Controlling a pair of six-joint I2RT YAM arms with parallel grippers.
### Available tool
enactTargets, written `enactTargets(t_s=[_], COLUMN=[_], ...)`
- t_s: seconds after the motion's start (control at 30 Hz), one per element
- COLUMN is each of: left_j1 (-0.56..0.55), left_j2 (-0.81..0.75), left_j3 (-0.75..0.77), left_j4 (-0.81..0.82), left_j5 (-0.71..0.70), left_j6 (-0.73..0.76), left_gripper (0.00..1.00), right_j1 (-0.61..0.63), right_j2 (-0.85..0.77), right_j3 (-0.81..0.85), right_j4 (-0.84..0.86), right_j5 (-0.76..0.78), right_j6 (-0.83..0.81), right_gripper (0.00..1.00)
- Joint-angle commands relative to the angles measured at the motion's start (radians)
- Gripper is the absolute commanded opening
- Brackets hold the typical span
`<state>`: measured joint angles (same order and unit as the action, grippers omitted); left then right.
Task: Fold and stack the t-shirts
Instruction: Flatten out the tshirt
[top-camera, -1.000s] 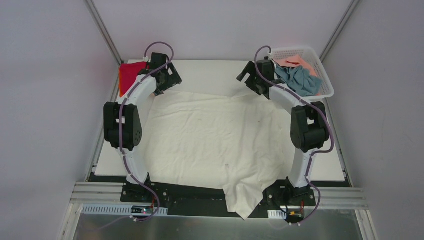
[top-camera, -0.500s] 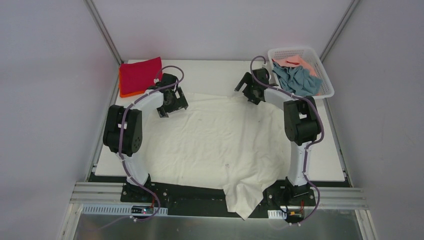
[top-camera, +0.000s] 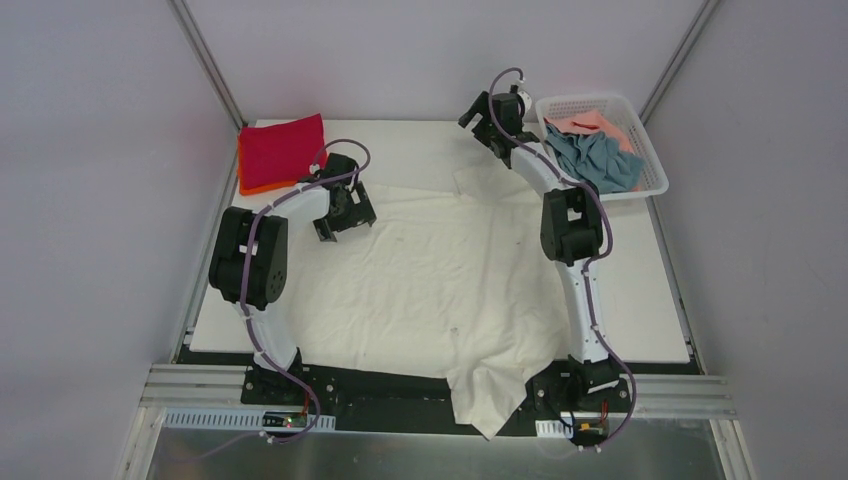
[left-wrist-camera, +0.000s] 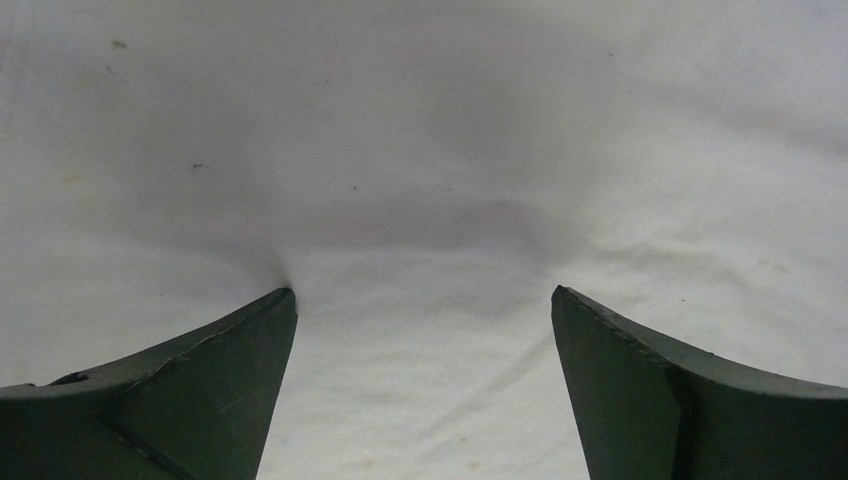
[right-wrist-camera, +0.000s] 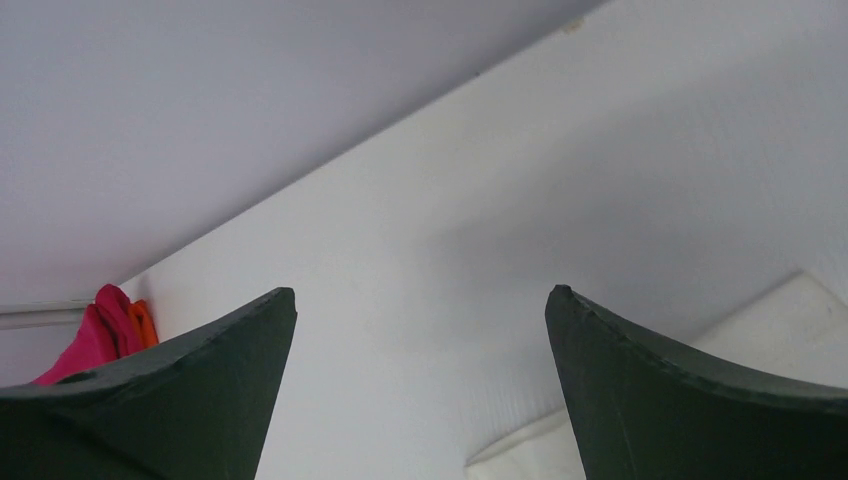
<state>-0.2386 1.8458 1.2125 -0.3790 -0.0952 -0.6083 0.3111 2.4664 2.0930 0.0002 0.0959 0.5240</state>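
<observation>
Within the last second the right arm had stretched out, and the right gripper (top-camera: 480, 116) had gone from the far edge of the cream-white t-shirt (top-camera: 440, 280) to a place above the far part of the table (top-camera: 400, 138), just beside the left corner of the white mesh basket (top-camera: 655, 172). The left gripper (top-camera: 340, 214) had come away from the red pile, and it now stood over the far left corner of the cream-white t-shirt.

Both grippers had their jaws wide apart and held nothing. In the left wrist view the dark fingers (left-wrist-camera: 230, 380) were very low over the cream cloth, and the cloth made a small pucker at the tip of one finger. The right wrist view showed only bare table between the fingers, with a piece of cream cloth at the lower right.

The cream-white t-shirt lay spread flat over the middle of the table, and one part of it hung over the near edge between the arm bases. The crimson red t-shirt (top-camera: 282, 150) lay folded on the orange t-shirt (top-camera: 262, 186) at the far left corner. The grey-blue t-shirt (top-camera: 595, 158) and the salmon pink t-shirt (top-camera: 590, 124) lay crumpled in the basket.
</observation>
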Motion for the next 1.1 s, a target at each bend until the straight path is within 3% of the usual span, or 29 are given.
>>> enactTargets(t_s=[0.0,0.1,0.2,0.3,0.47,0.6,1.07], left_j1=[0.005,0.004,0.004,0.004,0.037,0.068,0.104], left_j2=[-0.035,-0.065,-0.091,-0.114,-0.067,0.004,0.232], left_j3=[-0.019,-0.015,-0.016,-0.018,0.024,0.077,0.273], left_j4=[-0.006,-0.006,-0.006,-0.009,-0.015,-0.031,-0.098], left_j5=[-0.022,-0.018,-0.021,-0.036,0.009,0.016,-0.023], left_j6=[0.018,0.02,0.023,0.02,0.007,0.001,-0.011], left_gripper=[0.99,0.99,0.99,0.99,0.99,0.99,0.99], right_j1=[0.0,-0.002,-0.001,0.003,0.006,0.006,-0.052], right_j2=[-0.058,-0.261,-0.421,-0.522,-0.596,-0.586,-0.31], right_j3=[0.122,-0.115,-0.317,-0.448,-0.592,-0.619,-0.43], right_j4=[-0.158,-0.146,-0.267,-0.465,-0.612,-0.645,-0.712], right_j5=[0.041,0.064,0.051,0.08,0.127,0.13,0.13], right_j6=[-0.096,-0.131,-0.14,-0.136,-0.143,-0.175,-0.157], right_gripper=[0.99,0.99,0.99,0.99,1.0,1.0,0.99])
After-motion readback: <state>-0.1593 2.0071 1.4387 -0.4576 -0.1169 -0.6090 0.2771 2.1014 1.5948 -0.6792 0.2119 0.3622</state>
